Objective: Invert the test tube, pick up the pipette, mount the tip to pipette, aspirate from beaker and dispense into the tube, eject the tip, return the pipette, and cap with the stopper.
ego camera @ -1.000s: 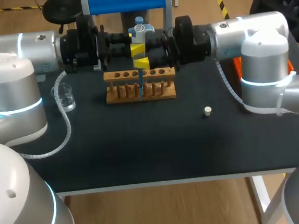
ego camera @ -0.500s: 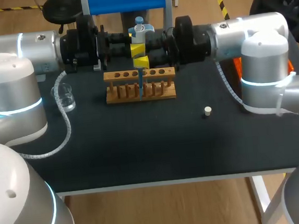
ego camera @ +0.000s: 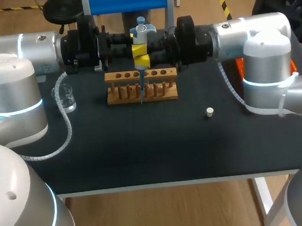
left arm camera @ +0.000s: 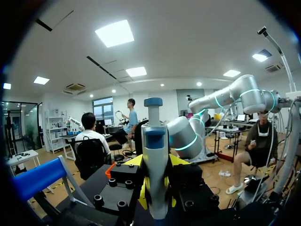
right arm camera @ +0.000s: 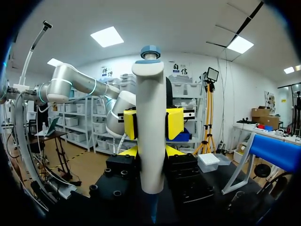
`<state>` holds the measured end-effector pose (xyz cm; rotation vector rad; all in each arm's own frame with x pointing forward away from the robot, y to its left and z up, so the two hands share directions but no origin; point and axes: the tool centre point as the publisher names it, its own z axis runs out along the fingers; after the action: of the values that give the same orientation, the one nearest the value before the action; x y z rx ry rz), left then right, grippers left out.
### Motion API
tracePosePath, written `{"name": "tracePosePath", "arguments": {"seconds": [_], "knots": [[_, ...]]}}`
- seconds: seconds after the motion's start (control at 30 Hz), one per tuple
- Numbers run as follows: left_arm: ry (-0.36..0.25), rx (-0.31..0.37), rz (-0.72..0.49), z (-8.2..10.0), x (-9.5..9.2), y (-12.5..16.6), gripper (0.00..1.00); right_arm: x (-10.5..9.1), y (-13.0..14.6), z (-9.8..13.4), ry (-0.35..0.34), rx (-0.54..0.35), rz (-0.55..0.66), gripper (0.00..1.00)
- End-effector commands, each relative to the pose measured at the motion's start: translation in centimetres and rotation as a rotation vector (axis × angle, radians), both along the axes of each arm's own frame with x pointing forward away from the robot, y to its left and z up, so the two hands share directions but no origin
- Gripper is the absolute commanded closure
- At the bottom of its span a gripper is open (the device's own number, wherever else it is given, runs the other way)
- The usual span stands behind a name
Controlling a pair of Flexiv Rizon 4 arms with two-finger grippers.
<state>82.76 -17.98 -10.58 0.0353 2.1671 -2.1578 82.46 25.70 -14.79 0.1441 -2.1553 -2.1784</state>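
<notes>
Pipette (ego camera: 141,32) work is what I have on screen: it stands upright at the back middle of the table (ego camera: 143,145), where my two arms meet head-on from either side. My left gripper (ego camera: 137,50) is clamped on the pipette body, a yellow finger pressed to each side of it, which the right wrist view shows plainly. My right gripper (ego camera: 144,64) is closed on the same body just below the left one, so both claws hold the pipette at once, one above the other. The plunger knob sticks up free above both sets of fingers. From the lower end, the blue tip (ego camera: 141,87) runs straight down across the wooden rack (ego camera: 162,85), about at its middle. I cannot tell from the head view whether the tip's end sits inside a hole or just in front of the rack. The glass beaker (ego camera: 66,98) stands well apart to the left of the rack, near my left arm's cable. The small pale stopper (ego camera: 209,112) lies alone on the dark surface, to the right and nearer the front edge.
</notes>
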Motion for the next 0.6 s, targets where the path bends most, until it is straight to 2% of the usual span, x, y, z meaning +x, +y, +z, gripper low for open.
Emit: {"name": "tracePosePath", "arguments": {"seconds": [0.03,0.1,0.13,0.17,0.6], "knots": [[-0.002,-0.002,0.004,0.0,0.1,-0.1,1.00,-0.2,0.0,0.0,0.000,0.001,0.000,1.00],[-0.002,-0.002,0.004,0.0,0.1,-0.1,1.00,-0.2,0.0,0.0,0.000,0.001,0.000,1.00],[-0.002,-0.002,0.004,0.0,0.1,-0.1,0.44,-0.2,0.0,0.0,0.000,0.001,0.000,1.00],[-0.002,-0.002,0.004,0.0,0.1,-0.1,0.00,-0.2,-0.1,0.0,-0.001,0.000,0.001,1.00],[-0.002,-0.002,0.004,0.0,0.1,-0.1,0.00,0.5,-1.9,0.4,-0.004,0.002,0.023,1.00]]}}
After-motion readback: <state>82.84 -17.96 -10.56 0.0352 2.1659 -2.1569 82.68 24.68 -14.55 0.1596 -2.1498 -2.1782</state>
